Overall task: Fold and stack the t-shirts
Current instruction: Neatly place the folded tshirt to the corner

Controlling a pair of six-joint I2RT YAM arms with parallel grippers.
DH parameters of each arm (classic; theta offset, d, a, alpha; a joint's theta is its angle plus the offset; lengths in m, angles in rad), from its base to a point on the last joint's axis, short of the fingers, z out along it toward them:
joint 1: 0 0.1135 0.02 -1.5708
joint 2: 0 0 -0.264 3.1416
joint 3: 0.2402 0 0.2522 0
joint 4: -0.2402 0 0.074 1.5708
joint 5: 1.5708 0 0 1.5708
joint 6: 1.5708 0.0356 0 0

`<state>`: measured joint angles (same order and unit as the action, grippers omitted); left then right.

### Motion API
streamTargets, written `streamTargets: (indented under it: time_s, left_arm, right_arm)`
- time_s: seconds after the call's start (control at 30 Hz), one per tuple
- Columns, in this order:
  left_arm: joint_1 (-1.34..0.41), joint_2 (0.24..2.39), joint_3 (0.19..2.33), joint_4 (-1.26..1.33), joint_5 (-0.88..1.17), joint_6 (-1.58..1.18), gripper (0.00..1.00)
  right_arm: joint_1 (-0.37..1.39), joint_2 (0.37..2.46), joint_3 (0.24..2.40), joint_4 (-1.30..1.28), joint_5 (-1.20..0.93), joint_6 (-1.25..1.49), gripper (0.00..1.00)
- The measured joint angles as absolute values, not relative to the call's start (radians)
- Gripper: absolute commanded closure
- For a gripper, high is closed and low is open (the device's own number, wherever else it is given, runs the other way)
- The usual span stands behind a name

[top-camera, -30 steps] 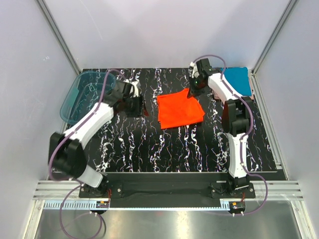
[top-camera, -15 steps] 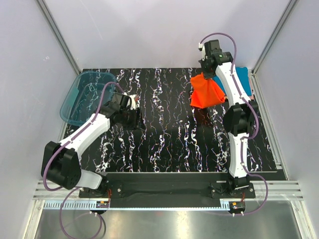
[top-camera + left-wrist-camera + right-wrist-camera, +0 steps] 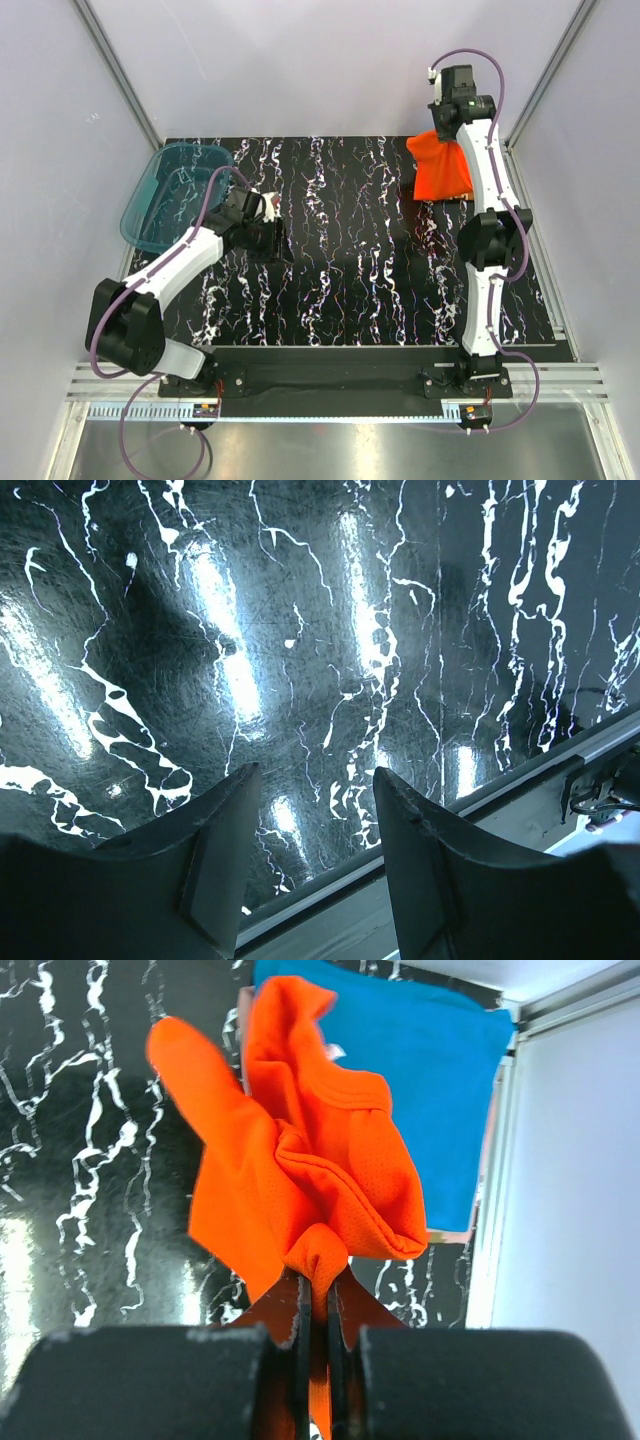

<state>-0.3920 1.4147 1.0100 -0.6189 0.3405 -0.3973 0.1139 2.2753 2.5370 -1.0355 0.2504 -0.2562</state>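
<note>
Between the shut jaws of the right gripper (image 3: 316,1290) sits a pinched corner of the bright orange-red mesh t-shirt (image 3: 280,1160), which hangs bunched. Just beyond it, slightly rightward, lies the square-folded teal blue t-shirt (image 3: 430,1080), probably the stack. Well apart leftward, the left gripper (image 3: 315,780) stands open and empty.

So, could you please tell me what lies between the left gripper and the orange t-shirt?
Nothing but bare marbled table between the left gripper and orange t-shirt, per the top view.

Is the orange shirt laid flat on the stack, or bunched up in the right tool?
Bunched. The right tool pinches a gathered bit of the orange shirt, which hangs crumpled over the teal shirt.
</note>
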Motion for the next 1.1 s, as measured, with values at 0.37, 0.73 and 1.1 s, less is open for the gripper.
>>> streamTargets:
  time_s: [0.37, 0.73, 1.1]
  left_arm:
    - [-0.392, 1.457, 1.015, -0.627, 0.343, -0.393, 0.46]
    - [-0.392, 1.492, 1.055, -0.638, 0.358, -0.389, 0.46]
    - [-0.392, 1.516, 1.068, -0.646, 0.371, -0.389, 0.46]
  right_arm:
    - [0.085, 2.294, 2.613, -1.016, 0.25, -0.281, 1.0]
    - [0.082, 2.292, 2.6, -1.02, 0.245, -0.285, 1.0]
    - [0.063, 2.277, 2.556, -1.018, 0.251, -0.297, 1.0]
